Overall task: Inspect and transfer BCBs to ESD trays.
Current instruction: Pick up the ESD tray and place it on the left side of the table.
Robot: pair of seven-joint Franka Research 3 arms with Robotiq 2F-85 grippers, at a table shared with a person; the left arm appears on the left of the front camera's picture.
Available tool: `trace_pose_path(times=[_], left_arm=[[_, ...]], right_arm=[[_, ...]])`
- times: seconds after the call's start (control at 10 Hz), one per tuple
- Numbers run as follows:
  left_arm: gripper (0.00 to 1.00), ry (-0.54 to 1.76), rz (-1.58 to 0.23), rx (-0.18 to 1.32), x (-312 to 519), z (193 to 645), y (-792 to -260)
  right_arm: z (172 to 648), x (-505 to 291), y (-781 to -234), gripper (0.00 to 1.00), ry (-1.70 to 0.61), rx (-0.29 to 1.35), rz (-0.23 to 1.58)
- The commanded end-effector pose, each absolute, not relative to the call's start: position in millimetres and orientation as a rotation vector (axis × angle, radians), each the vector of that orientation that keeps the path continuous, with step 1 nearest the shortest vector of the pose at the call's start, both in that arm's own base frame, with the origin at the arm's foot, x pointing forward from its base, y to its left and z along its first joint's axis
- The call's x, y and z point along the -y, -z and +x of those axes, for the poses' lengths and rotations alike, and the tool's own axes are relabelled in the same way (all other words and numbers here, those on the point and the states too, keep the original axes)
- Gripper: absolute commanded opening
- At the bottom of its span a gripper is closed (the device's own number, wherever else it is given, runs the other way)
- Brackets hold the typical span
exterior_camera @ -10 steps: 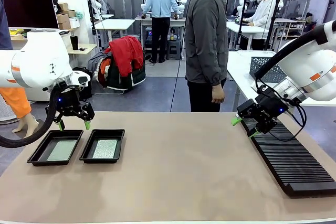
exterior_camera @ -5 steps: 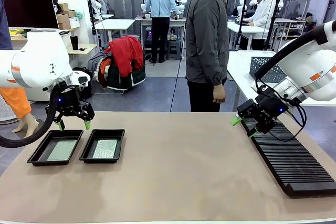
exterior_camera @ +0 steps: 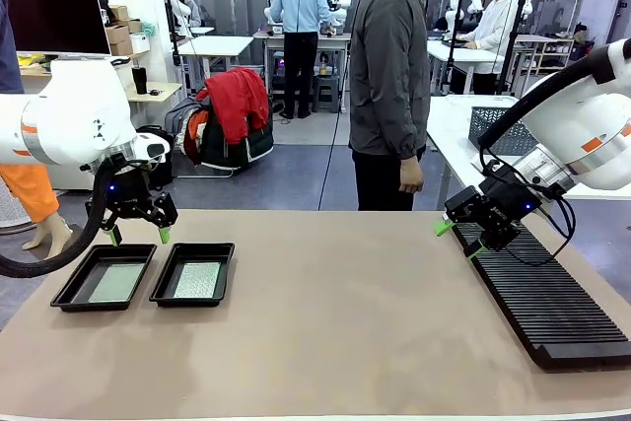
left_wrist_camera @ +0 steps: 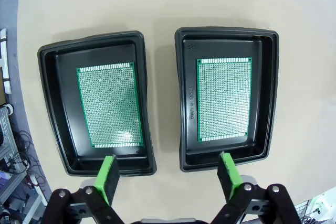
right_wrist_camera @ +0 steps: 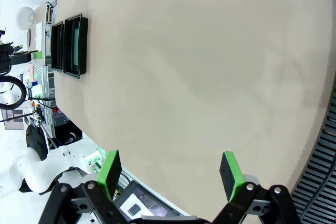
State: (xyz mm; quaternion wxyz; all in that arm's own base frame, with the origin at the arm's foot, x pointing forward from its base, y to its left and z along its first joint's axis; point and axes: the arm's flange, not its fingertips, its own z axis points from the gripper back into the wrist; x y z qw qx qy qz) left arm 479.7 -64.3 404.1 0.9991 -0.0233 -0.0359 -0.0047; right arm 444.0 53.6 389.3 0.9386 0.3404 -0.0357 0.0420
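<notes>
Front view: left gripper (exterior_camera: 138,235), jaws spread and empty, hangs at frame left above two ESD trays (exterior_camera: 66,292), each holding one of the BCBs (exterior_camera: 116,282). Right gripper (exterior_camera: 456,239), likewise spread and empty, sits mid-right over the far end of the black ribbed rack (exterior_camera: 552,309).

Left wrist view: both trays side by side, one board flat in each.

Right wrist view: trays upper left, table (right_wrist_camera: 210,66) bare ahead.

A workshop room with a grey floor (exterior_camera: 296,170). White tables (exterior_camera: 215,44) stand beyond the tan worktop (exterior_camera: 335,322). A dark monitor (exterior_camera: 57,22) and cardboard boxes (exterior_camera: 120,32) sit at far left. A red jacket (exterior_camera: 240,101) drapes over bags near the middle.
</notes>
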Motion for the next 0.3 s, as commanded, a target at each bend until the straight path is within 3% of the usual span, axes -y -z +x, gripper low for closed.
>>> trace_pose_path(times=[0.0,0.2], left_arm=[[1.0,0.008,-0.047,0.074,64.3,479.9,-404.2],[1.0,0.008,-0.047,0.074,64.3,479.9,-404.2]], right_arm=[[443.4,-54.9,-390.2,1.0,-0.069,0.07,0.688],[443.4,-54.9,-390.2,1.0,-0.069,0.07,0.688]])
